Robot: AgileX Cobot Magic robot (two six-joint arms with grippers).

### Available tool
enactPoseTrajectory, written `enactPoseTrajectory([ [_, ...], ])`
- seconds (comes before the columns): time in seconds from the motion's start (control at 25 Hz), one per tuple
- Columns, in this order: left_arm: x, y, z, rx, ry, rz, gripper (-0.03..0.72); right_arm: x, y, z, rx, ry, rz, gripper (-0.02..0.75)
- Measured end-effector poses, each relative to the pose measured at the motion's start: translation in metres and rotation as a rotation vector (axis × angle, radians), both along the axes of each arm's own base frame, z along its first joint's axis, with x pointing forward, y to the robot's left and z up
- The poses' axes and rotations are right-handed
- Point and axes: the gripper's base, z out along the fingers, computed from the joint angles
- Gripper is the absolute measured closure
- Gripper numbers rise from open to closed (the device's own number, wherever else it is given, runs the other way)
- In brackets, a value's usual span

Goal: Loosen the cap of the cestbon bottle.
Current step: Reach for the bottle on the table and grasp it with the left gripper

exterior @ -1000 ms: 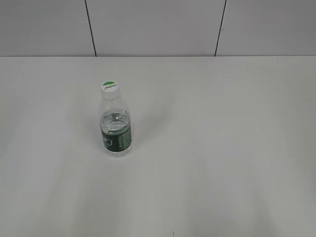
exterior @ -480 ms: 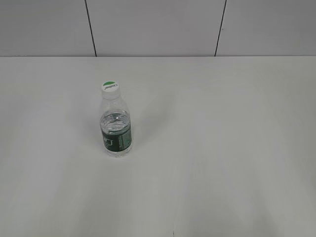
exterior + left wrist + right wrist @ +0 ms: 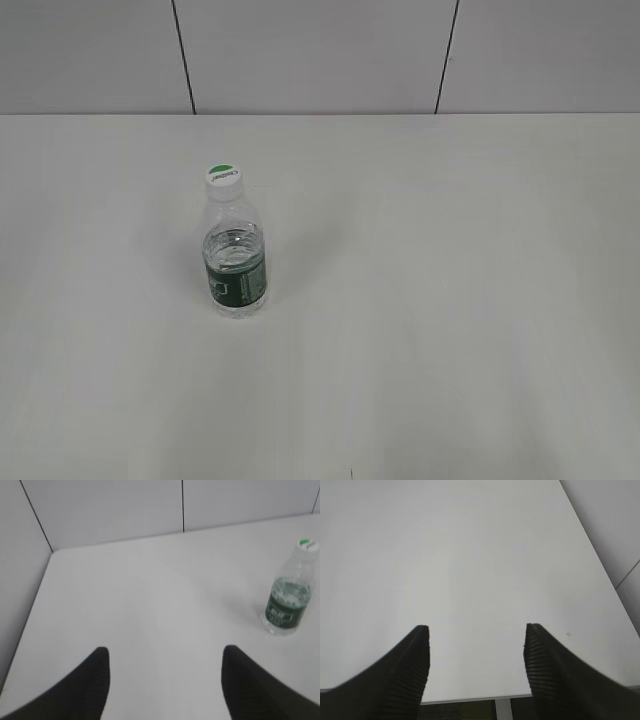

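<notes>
a small clear plastic water bottle with a dark green label band, the cestbon bottle, stands upright on a plain white table, left of centre in the exterior view and well back from the near edge. its small round white plastic screw cap with a green patch, the cap, sits on the neck and looks fully screwed on. water fills roughly the lower half

neither arm shows in the exterior view. in the left wrist view the left gripper hangs above bare table with its two dark fingers spread wide and holding nothing; the bottle is off to its right, well apart. in the right wrist view the right gripper is also spread wide and empty near the table's edge, with no bottle in sight

judged from this, the task is at its very start: nothing has been reached for yet. the next move likely calls for one gripper to close around the bottle's body to steady it, while the other comes down over the cap, pinches it and twists. the light, half-full bottle could tip or spin if not held firmly
</notes>
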Motion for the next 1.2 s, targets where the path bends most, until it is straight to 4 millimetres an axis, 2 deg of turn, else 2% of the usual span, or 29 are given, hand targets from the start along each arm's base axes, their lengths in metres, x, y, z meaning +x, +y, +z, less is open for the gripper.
enactPoseTrajectory([
  [0.08,0.006,0.0,0.014,0.001,-0.05,-0.001,0.25,0.0,0.0,0.0,0.0,0.0,0.0,0.279],
  [0.2,0.029,0.0,0.025,0.015,-0.07,-0.006,0.25,0.0,0.0,0.0,0.0,0.0,0.0,0.279],
  [0.4,0.082,-0.001,0.038,0.02,-0.114,-0.009,0.25,0.0,0.0,0.0,0.0,0.0,0.0,0.279],
  [0.52,0.116,-0.002,0.038,0.008,-0.121,-0.011,0.25,0.0,0.0,0.0,0.0,0.0,0.0,0.279],
  [0.68,0.161,-0.003,0.029,-0.01,-0.109,-0.009,0.25,0.0,0.0,0.0,0.0,0.0,0.0,0.279],
  [0.76,0.188,-0.003,0.018,-0.011,-0.093,-0.006,0.25,0.0,0.0,0.0,0.0,0.0,0.0,0.279],
  [0.92,0.225,-0.003,0.002,-0.011,-0.121,-0.001,0.25,0.0,0.0,0.0,0.0,0.0,0.0,0.279],
  [1.04,0.254,-0.003,-0.022,-0.007,-0.099,0.001,0.25,0.0,0.0,0.0,0.0,0.0,0.0,0.279],
  [1.2,0.282,-0.003,-0.055,-0.008,-0.052,0.004,0.25,0.0,0.0,0.0,0.0,0.0,0.0,0.279],
])
